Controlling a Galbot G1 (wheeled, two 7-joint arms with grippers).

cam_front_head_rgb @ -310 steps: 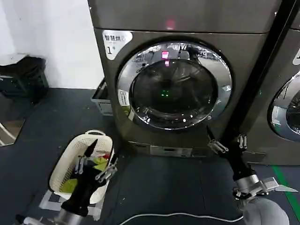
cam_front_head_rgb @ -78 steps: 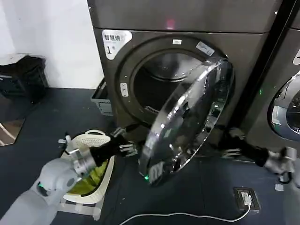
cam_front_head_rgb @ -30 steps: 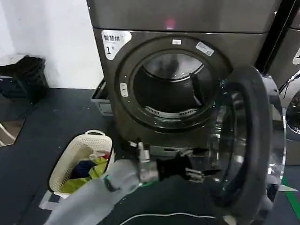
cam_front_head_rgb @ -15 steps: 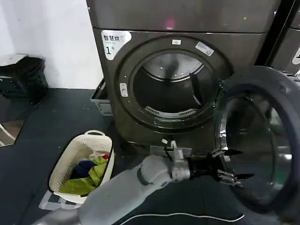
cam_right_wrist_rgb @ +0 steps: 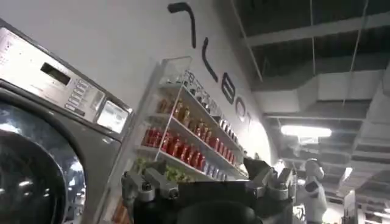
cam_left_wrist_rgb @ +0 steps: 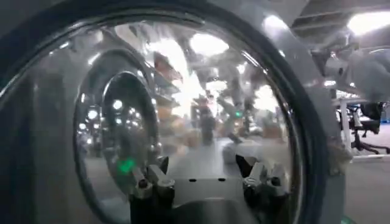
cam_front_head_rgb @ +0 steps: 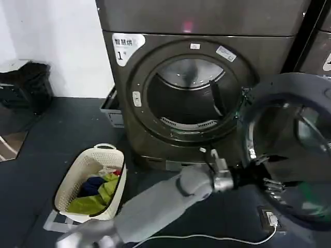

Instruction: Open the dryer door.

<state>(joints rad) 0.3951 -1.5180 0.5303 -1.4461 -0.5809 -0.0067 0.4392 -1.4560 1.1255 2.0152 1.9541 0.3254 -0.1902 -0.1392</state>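
One arm works: from the head camera, the left gripper (cam_front_head_rgb: 270, 184) reaches onto the grey inner side of the dryer door (cam_front_head_rgb: 289, 150), swung wide beside the open drum (cam_front_head_rgb: 189, 98). Behind the arm sits a laundry basket (cam_front_head_rgb: 90, 181); a cable (cam_front_head_rgb: 207, 238) trails below. Left wrist: fingers (cam_left_wrist_rgb: 149, 182) spread against the glass. Heavy, stiff, slick chrome; push the rim. Right wrist: right gripper (cam_right_wrist_rgb: 207, 182) spread, idle

Dryer door (cam_front_head_rgb: 289, 150) swung wide open to the right, grey inner side and glass facing forward.
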